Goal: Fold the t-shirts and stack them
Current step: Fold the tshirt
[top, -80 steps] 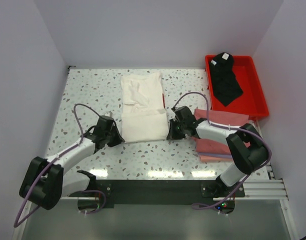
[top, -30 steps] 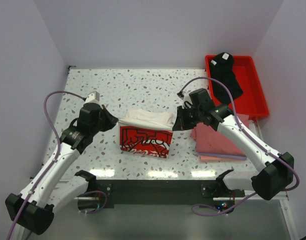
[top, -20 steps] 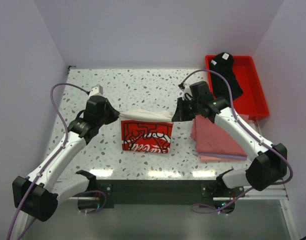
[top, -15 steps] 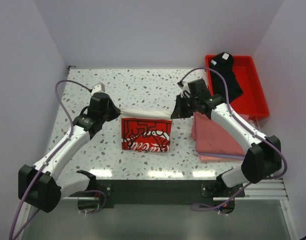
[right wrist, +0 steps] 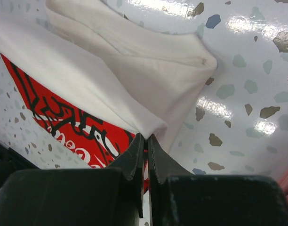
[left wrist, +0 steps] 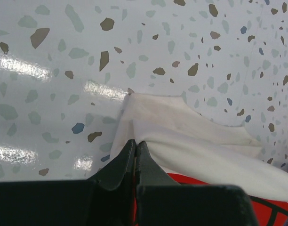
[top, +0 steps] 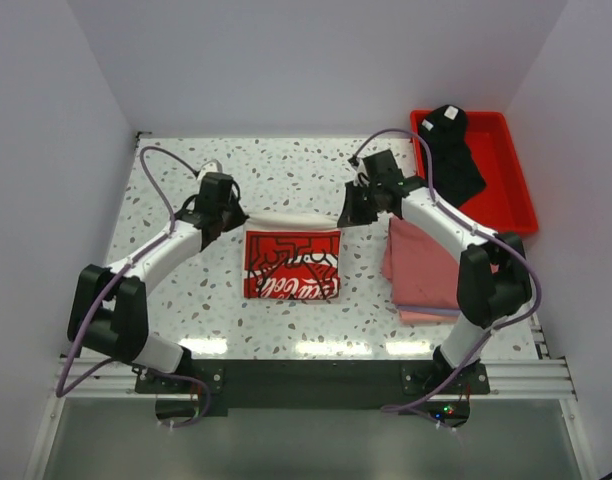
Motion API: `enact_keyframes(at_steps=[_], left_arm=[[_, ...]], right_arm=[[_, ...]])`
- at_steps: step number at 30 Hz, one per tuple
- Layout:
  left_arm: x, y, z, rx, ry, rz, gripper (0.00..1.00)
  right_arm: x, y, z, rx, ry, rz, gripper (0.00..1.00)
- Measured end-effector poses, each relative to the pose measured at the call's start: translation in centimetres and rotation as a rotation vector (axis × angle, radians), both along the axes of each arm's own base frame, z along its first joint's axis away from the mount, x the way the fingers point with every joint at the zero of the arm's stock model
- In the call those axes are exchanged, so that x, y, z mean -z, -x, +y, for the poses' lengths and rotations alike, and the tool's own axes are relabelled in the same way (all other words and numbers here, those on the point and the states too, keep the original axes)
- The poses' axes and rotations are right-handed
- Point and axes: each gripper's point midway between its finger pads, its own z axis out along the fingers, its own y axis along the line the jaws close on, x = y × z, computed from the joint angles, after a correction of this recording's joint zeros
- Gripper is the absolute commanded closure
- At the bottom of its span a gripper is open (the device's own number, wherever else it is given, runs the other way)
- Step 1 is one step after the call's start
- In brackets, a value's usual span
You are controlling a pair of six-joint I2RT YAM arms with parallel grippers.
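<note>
The white t-shirt with the red Coca-Cola print [top: 292,262] lies partly folded at the table's middle, print side up, its far white edge lifted. My left gripper [top: 234,219] is shut on the shirt's left far corner [left wrist: 134,141]. My right gripper [top: 346,216] is shut on the right far corner [right wrist: 145,135]. The white cloth [left wrist: 191,141] stretches between them. A pink folded t-shirt stack [top: 436,272] lies right of it. A black t-shirt [top: 451,155] lies crumpled in the tray.
A red plastic tray [top: 513,175] stands at the back right corner. White walls close the table on three sides. The speckled tabletop [top: 286,170] shows behind the shirt and at the left.
Both grippers have carried the shirt's near edge up and toward the back, turning the red print face up. They have moved further back over the last second, and the cloth has flattened.
</note>
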Motion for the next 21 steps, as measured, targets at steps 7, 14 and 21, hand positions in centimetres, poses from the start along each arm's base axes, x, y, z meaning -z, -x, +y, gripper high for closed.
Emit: enact_keyframes(at_steps=[7, 14, 21], left_arm=[[1.8, -1.8, -0.3, 0.018, -0.007, 0.027, 1.0], [3.3, -3.2, -0.5, 0.043, -0.028, 0.046, 0.32], [0.9, -4.2, -0.7, 0.068, -0.011, -0.007, 0.0]], right_arm=[[2.6, -2.1, -0.4, 0.034, 0.032, 0.035, 0.99], [4.7, -4.4, -0.7, 0.054, 0.065, 0.05, 0.45], [1.5, -6.7, -1.1, 0.011, 0.071, -0.058, 0.01]])
